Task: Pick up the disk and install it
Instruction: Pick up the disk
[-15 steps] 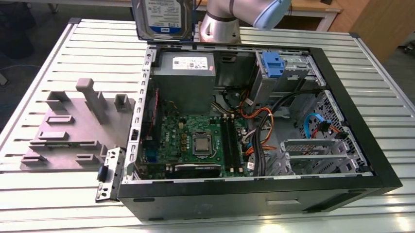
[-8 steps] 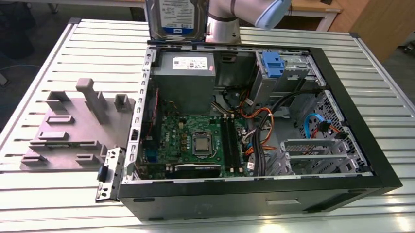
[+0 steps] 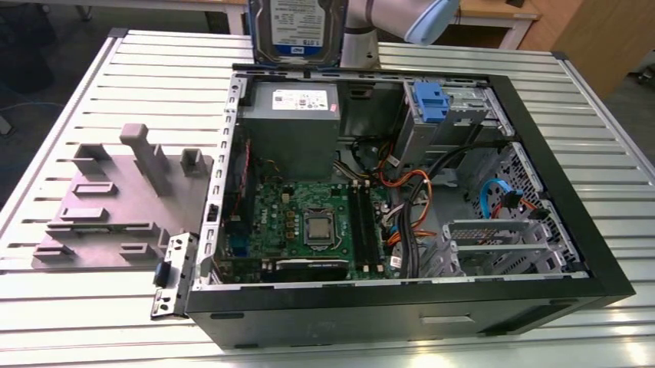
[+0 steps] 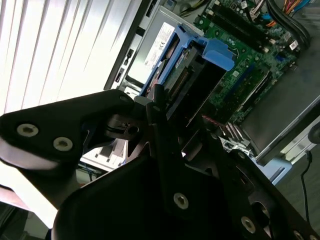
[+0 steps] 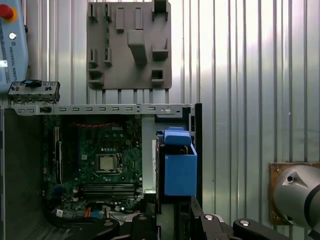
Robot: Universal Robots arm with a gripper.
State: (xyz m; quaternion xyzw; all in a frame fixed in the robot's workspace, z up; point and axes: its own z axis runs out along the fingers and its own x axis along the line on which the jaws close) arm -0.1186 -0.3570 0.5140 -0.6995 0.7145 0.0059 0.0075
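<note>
The disk (image 3: 297,31), silver with a white-and-blue label, hangs upright in the exterior view above the far edge of the open computer case (image 3: 603,268). In both wrist views its blue carrier rails (image 4: 216,53) (image 5: 180,172) stick out from my black gripper (image 4: 172,107) (image 5: 175,217), which is shut on the disk. Below it lie the motherboard (image 5: 100,160) and the case's rear wall. The metal drive cage with its blue latch (image 3: 434,103) stands inside the case at the far right of the exterior view, away from the disk.
A grey power-supply box (image 3: 291,115) fills the case's far left corner. Orange and blue cables (image 3: 492,195) run past the cage. A grey fixture plate (image 3: 123,199) with raised blocks lies on the slatted metal table (image 3: 133,322) on the exterior view's left.
</note>
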